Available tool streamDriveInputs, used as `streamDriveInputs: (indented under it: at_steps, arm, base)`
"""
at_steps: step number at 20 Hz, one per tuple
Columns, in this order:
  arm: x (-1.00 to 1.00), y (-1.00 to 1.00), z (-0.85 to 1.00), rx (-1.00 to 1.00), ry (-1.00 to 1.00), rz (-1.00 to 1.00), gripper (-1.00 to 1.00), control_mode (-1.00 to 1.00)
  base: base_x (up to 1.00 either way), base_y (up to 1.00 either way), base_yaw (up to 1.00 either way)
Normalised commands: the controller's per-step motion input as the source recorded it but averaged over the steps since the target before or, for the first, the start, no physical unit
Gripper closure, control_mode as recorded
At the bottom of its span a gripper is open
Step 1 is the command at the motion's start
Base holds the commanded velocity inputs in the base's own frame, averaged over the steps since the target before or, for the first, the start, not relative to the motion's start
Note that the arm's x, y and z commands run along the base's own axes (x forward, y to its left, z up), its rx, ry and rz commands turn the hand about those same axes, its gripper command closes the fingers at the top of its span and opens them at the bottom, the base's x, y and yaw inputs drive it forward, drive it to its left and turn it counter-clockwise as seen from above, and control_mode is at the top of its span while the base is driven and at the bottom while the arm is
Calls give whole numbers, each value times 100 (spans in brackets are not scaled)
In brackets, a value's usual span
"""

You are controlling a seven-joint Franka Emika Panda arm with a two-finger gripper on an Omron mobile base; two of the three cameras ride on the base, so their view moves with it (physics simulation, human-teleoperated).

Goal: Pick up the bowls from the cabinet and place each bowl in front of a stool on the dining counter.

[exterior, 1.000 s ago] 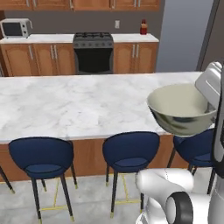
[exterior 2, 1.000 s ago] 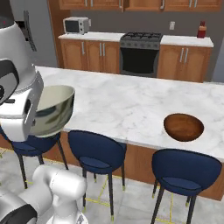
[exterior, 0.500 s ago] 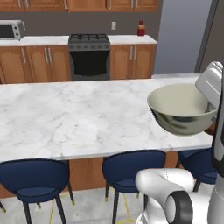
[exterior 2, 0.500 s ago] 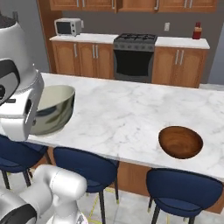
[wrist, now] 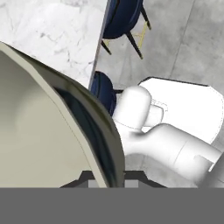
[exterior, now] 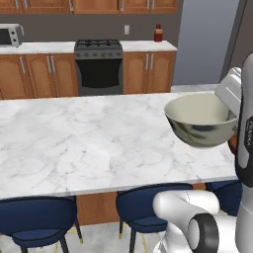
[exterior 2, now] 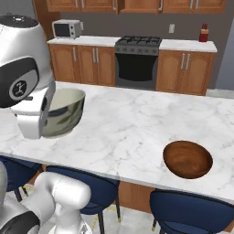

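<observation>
My gripper (wrist: 109, 176) is shut on the rim of the pale cream-green bowl (exterior: 200, 121), which it holds tilted above the near edge of the white marble dining counter (exterior: 89, 143). That bowl (exterior 2: 64, 112) hangs at the left in the right base view, over the counter (exterior 2: 132, 121). The dark brown bowl (exterior 2: 188, 159) rests on the marble near its front edge, directly behind a navy stool (exterior 2: 192, 212). More navy stools (exterior: 148, 203) (exterior: 37, 220) stand along the counter's near side. Wall cabinets with bar handles are partly in view at the top of both base views.
Beyond the counter runs a back wall with a black stove (exterior: 99, 64), a microwave (exterior: 10, 35), a red bottle (exterior: 158, 33) and low wooden cabinets (exterior: 148, 71). A grey fridge (exterior: 207, 42) stands at the far left.
The base has driven closer to the counter, so the whole scene has grown and shifted. The cream-green bowl stays in my gripper; the brown bowl has not moved on the marble.
</observation>
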Motion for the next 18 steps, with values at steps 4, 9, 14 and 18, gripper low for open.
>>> streamDriveInputs:
  at_steps: [4,9,14,18]
  arm:
    - [100,-16,-72,1,0,9,100,-100]
    - [100,-4,-100,0,0,13,100,-100]
    - [99,-1,-95,3,0,13,100,-100]
    - [80,0,-99,8,0,11,100,-100]
  base:
    - [0,0,0]
    - [0,0,0]
    - [0,0,0]
    - [0,0,0]
